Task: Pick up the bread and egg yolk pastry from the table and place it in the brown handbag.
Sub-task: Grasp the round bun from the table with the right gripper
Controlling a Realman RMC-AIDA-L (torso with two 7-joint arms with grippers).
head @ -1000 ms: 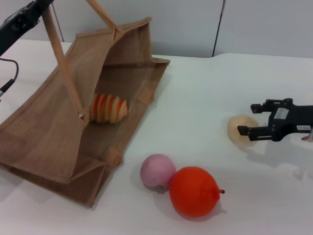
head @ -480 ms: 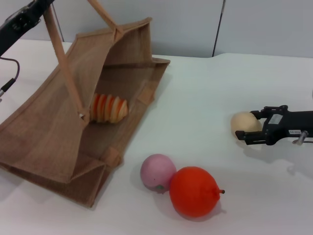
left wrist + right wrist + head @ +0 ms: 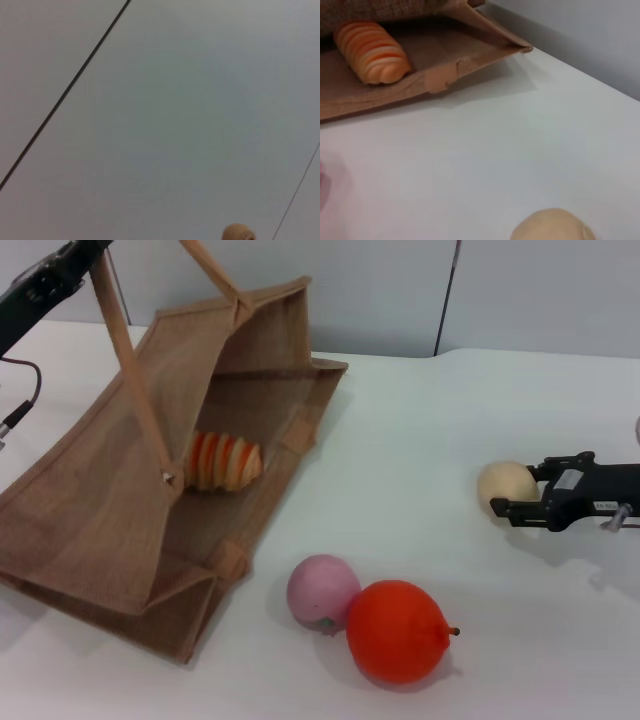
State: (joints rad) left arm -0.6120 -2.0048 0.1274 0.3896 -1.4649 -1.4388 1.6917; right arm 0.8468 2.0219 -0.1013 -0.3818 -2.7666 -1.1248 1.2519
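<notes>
Orange-and-tan striped bread (image 3: 222,461), pale beige egg yolk pastry (image 3: 505,483), tan-brown woven handbag (image 3: 90,510).

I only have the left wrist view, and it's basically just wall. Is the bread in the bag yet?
Observer: Yes, the bread lies inside the brown handbag, whose mouth is propped open by a raised handle.
Operator: And the egg yolk pastry?
Observer: The egg yolk pastry is outside the bag, far off to its right, with the right gripper at it.

Striped bread (image 3: 222,461) inside brown handbag (image 3: 90,510); pale pastry (image 3: 505,483) apparently tabled.
</notes>
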